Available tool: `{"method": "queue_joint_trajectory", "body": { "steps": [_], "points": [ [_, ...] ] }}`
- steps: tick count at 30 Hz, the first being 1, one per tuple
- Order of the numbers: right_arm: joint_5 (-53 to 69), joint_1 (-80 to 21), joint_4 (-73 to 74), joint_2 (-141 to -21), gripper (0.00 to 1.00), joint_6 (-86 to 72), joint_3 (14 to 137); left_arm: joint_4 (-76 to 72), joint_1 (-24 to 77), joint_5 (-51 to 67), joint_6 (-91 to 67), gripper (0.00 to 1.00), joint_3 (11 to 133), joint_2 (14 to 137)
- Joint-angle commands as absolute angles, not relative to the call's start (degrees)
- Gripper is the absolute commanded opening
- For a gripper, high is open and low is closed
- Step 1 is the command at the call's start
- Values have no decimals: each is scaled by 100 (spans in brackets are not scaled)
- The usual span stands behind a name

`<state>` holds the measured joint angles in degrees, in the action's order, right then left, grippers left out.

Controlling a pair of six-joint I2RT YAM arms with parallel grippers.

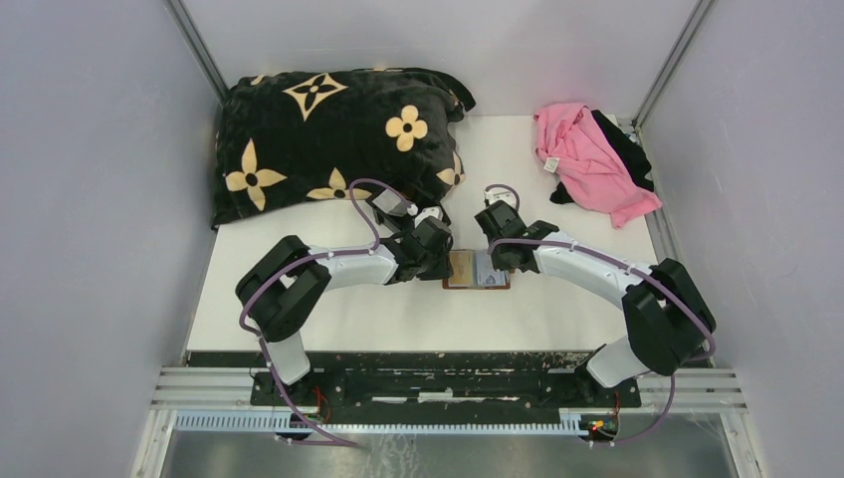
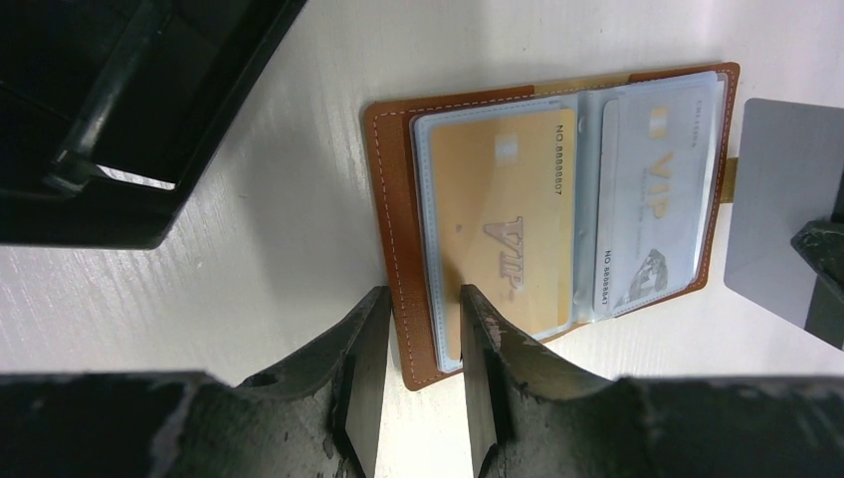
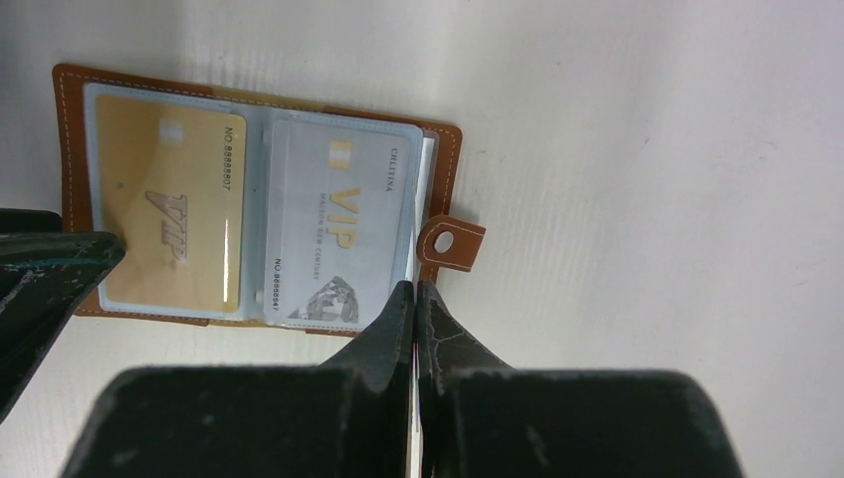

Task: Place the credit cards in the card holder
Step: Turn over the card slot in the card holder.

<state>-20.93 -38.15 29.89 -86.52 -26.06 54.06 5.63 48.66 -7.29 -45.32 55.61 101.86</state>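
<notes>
The right gripper (image 3: pixel 415 294) is pinching a grey card (image 2: pixel 781 189) beside the card holder (image 2: pixel 386 199), which is lying open between the arms.
The card is hanging just off the holder's snap-tab edge, nearest the right gripper; the left gripper (image 2: pixel 420 294), jaws part-spread, is straddling the opposite edge.

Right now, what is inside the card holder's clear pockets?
A gold card fills the left pocket of the card holder, and a pale grey VIP card fills the right one. Any pockets or cards beneath these are covered, so I cannot tell.
</notes>
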Motion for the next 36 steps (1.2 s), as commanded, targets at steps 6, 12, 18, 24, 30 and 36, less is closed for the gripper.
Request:
{"method": "queue_joint_trajectory", "body": {
  "steps": [6,12,18,24,30,36],
  "points": [
    [-2336,-3838,2909,-8432,1,-2704,5308,1203,4931,-852,-4447,40,5503,10547],
    [-2244,-3822,2777,-8447,1,-2815,5193,1246,4938,-868,-4465,40,5477,10547],
    [-2138,-3782,2666,-8410,1,-2913,5123,1286,4939,-888,-4452,40,5468,10538],
    [-2033,-3735,2581,-8373,1,-2977,5078,1283,4944,-880,-4456,40,5459,10547],
    [-1988,-3691,2538,-8401,1,-3005,5072,1283,4944,-871,-4456,40,5451,10573],
    [-1919,-3633,2481,-8418,1,-3037,5069,1292,4956,-867,-4447,40,5454,10582]
  ]
}}
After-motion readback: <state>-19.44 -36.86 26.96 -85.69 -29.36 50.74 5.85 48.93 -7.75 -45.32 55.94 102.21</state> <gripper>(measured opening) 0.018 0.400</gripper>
